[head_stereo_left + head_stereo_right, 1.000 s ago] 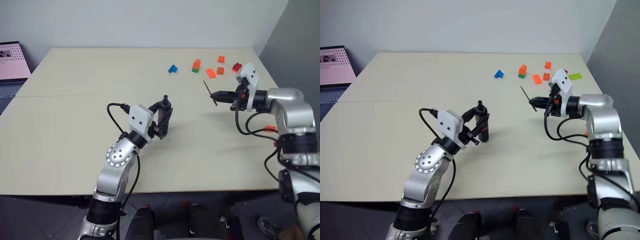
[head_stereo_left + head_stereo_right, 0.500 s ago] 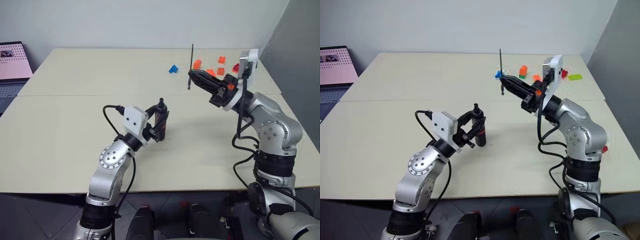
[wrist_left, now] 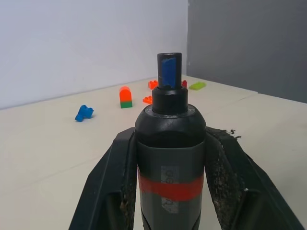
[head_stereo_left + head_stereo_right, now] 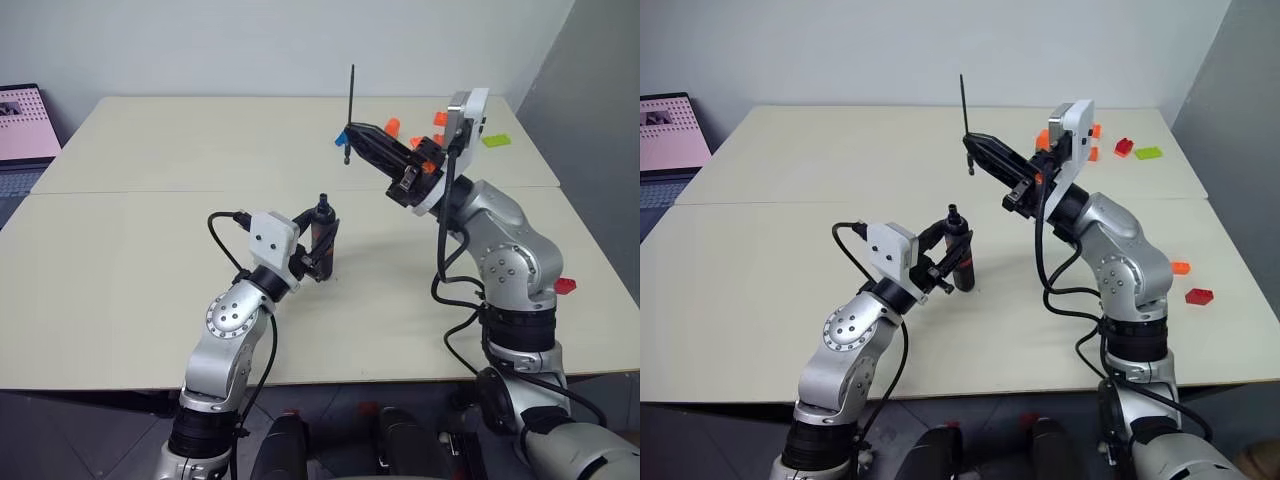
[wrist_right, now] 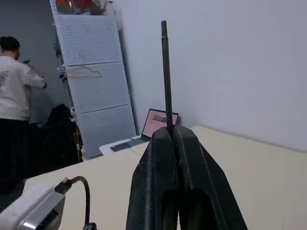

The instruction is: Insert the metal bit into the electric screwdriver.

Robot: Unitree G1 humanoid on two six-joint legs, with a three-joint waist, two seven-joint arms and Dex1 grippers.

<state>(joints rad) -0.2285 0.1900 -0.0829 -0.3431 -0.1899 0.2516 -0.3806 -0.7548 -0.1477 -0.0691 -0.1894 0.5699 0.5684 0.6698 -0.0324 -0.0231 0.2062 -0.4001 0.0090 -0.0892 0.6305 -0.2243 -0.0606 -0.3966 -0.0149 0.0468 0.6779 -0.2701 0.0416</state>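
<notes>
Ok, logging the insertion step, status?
Left end effector shut on electric screwdriver. Right end effector shut on metal bit, upright. Nothing between them.

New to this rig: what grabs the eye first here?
The right gripper, raised over the table's middle, pinches the metal bit upright. Below it the left gripper clamps the electric screwdriver, nose up. Coloured toy bricks lie scattered at the far right corner.

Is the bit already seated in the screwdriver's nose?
No. The metal bit is held upright by the right gripper, well above and apart from the electric screwdriver in the left gripper.
</notes>
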